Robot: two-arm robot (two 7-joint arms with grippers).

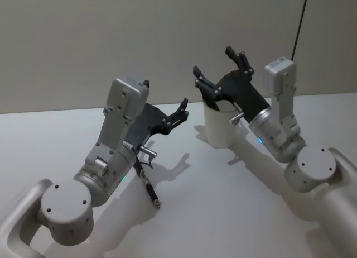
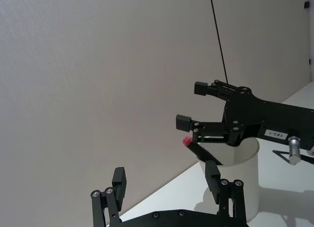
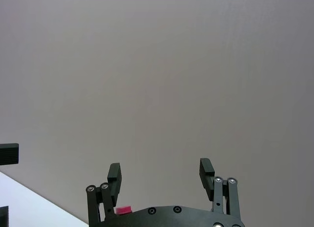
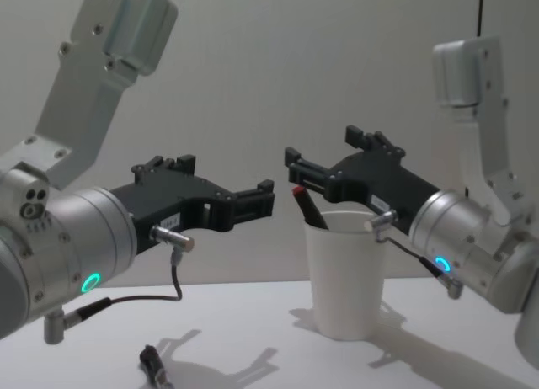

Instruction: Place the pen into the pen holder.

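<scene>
The pen holder, a white paper cup (image 1: pixel 218 128) (image 4: pixel 345 279) (image 2: pixel 240 187), stands on the table at centre right. A dark pen with a red end (image 4: pixel 305 205) (image 2: pixel 195 149) leans inside it, its top sticking out over the rim. My right gripper (image 1: pixel 215 65) (image 4: pixel 322 149) (image 2: pixel 192 105) (image 3: pixel 160 169) hovers open just above the cup, holding nothing, one finger close to the pen's top. To the left of the cup my left gripper (image 1: pixel 165 94) (image 4: pixel 226 178) (image 2: pixel 166 174) hangs open and empty above the table.
A second dark, pen-like stick (image 1: pixel 149 188) (image 4: pixel 156 364) lies on the white table (image 1: pixel 223 213) under my left arm. A plain wall stands behind the table. A thin dark cable (image 2: pixel 219 45) hangs down behind the right arm.
</scene>
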